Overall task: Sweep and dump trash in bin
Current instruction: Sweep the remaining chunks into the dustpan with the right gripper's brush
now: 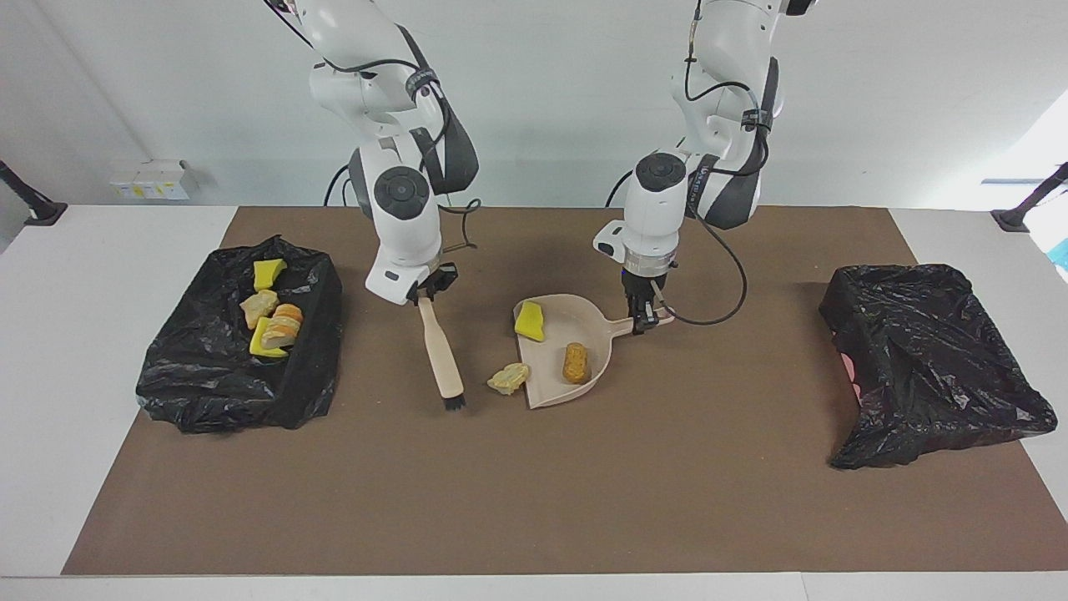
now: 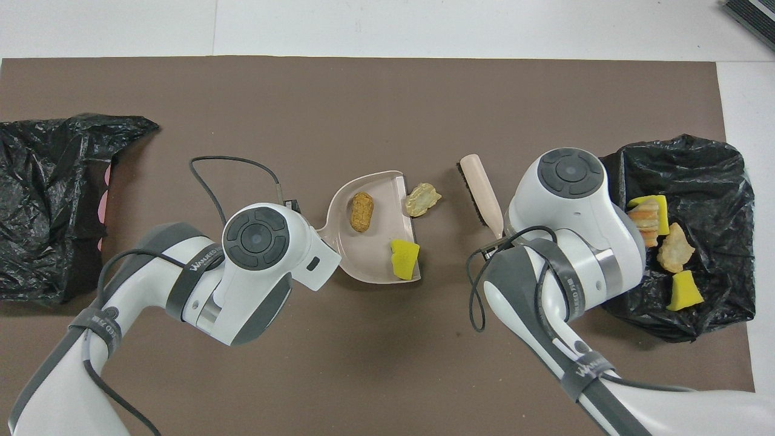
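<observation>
My left gripper [image 1: 642, 320] is shut on the handle of the beige dustpan [image 1: 557, 332] [image 2: 370, 257], which lies on the brown mat. In the pan are trash pieces: a yellow sponge chunk [image 1: 528, 321] [image 2: 404, 258] at its mouth and a brown bread lump [image 1: 575, 361] [image 2: 362, 211]. A pale lump [image 1: 508, 378] [image 2: 422, 199] lies on the mat just outside the mouth. My right gripper [image 1: 424, 294] is shut on a beige brush [image 1: 440, 351] [image 2: 481, 189], bristles down by the mat, between the pale lump and the bin [image 1: 217, 384] [image 2: 714, 175]. Both grippers are hidden under their arms in the overhead view.
The black-lined bin at the right arm's end holds several sponge and bread pieces [image 1: 271, 321] [image 2: 648, 218]. A second crumpled black bag [image 1: 926, 359] [image 2: 48, 200] sits at the left arm's end. A cable [image 2: 230, 160] loops over the mat from the left arm.
</observation>
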You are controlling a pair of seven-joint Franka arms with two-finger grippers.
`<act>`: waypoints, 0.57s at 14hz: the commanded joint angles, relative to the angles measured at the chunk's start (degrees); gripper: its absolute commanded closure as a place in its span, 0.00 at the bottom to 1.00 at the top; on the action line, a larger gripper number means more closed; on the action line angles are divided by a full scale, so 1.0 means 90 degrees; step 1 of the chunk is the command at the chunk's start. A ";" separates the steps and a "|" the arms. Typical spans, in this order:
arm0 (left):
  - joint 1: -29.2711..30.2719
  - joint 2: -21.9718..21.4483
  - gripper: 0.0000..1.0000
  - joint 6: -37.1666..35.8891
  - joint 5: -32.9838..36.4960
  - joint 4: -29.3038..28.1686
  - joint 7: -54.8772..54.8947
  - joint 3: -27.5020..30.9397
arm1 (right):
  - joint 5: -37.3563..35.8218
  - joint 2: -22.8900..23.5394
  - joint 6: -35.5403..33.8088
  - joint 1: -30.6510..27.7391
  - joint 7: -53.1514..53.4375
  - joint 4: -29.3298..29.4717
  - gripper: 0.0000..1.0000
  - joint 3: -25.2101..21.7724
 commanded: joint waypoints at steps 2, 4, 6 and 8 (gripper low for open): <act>-0.0008 -0.0140 1.00 0.0165 0.0024 -0.0276 -0.0033 -0.0009 | 0.0464 0.0124 -0.0056 0.0583 0.0236 -0.0032 1.00 0.0079; 0.0012 -0.0120 1.00 0.0223 0.0024 -0.0276 0.0016 -0.0009 | 0.1741 0.0007 -0.0183 0.0681 0.0266 -0.0120 1.00 0.0099; 0.0031 -0.0120 1.00 0.0233 0.0024 -0.0276 0.0045 -0.0009 | 0.2166 -0.0062 -0.0222 0.0837 0.0498 -0.0179 1.00 0.0099; 0.0031 -0.0101 1.00 0.0340 0.0024 -0.0267 0.0055 -0.0009 | 0.2167 -0.0101 -0.0242 0.0936 0.0753 -0.0140 1.00 0.0099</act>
